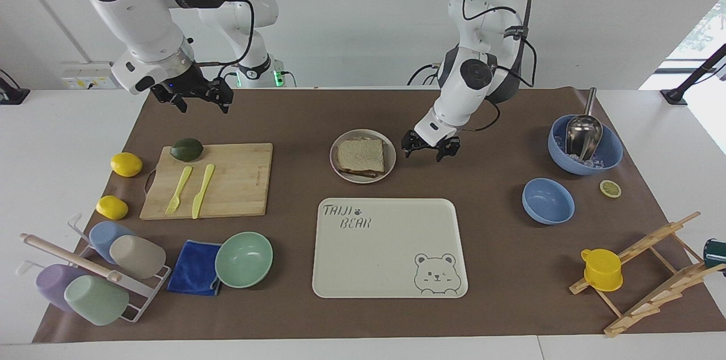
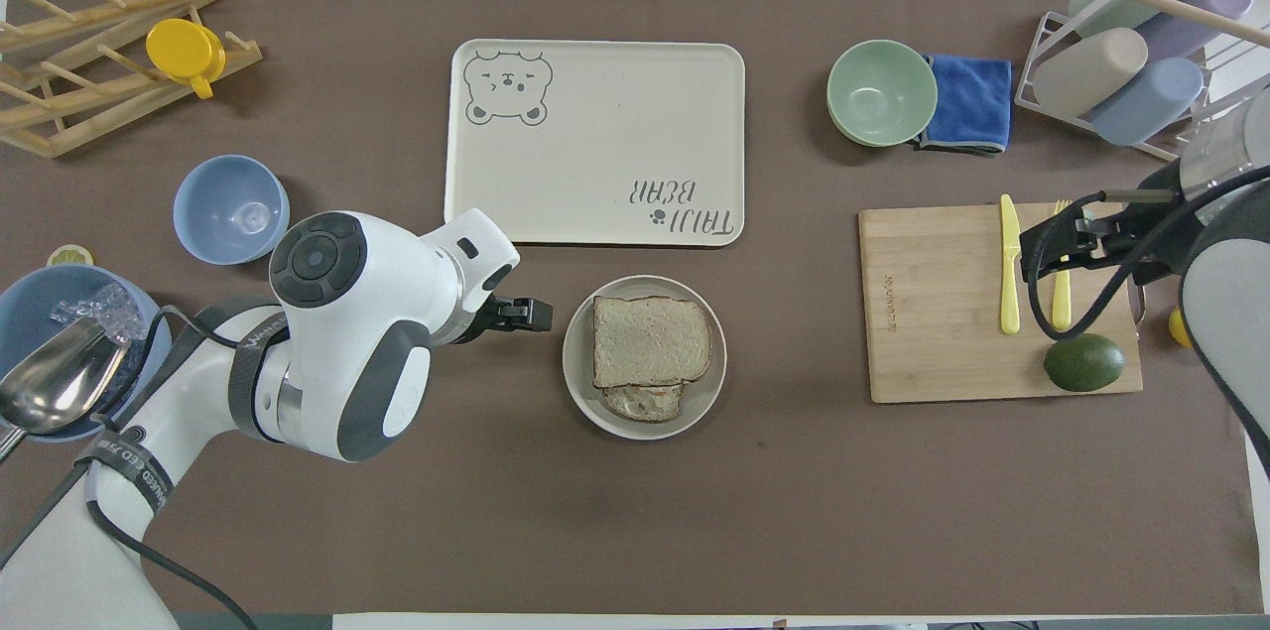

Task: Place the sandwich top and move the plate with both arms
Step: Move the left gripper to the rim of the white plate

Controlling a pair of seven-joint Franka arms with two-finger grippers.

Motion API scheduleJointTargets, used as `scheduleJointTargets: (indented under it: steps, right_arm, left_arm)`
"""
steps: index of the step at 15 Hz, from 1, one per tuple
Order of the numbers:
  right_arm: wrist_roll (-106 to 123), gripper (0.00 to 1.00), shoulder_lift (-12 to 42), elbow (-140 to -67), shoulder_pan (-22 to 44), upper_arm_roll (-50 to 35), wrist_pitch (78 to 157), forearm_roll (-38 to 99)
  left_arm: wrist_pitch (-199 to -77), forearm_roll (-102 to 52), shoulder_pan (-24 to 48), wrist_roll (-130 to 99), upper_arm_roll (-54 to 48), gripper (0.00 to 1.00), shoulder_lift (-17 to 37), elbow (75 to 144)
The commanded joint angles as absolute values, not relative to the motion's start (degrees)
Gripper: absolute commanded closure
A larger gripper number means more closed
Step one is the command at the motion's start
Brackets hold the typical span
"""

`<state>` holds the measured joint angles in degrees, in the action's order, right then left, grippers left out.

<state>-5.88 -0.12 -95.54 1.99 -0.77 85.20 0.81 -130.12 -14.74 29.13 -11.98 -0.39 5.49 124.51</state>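
plate (image 1: 363,156) | holds sandwich top (image 1: 361,155) | just beside left tool (image 1: 430,149) | tool spread, empty

You get bright, even, diffuse light in both views. Daylight blows out white through the window (image 1: 700,31) at the upper right of the facing frame. Shadows on the brown mat (image 1: 295,122) stay soft and short. Focus holds sharp across the frame, and the steel scoop (image 1: 583,134) glints mildly.
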Motion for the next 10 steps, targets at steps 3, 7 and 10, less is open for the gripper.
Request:
scheduleJointTargets:
  steps: [3, 7, 10]
  right_arm:
    - [-3.35, 0.0, -0.79, -95.89, 1.32, -0.18, 85.25, 0.26]
    - [-2.9, 0.0, -0.53, -95.01, 1.32, 0.09, 86.21, 0.26]
    - [-2.03, 0.0, -0.44, -95.01, 1.32, 2.01, 86.22, 1.23]
  left_arm:
    - [-134.47, -18.71, 32.25, -12.22, 0.44, 0.08, 7.2, 126.21]
    - [-135.7, -19.86, 33.05, -12.3, 0.44, 0.13, 8.44, 126.12]
    - [-135.7, -20.57, 34.36, -13.53, 0.44, 0.26, 8.35, 126.21]
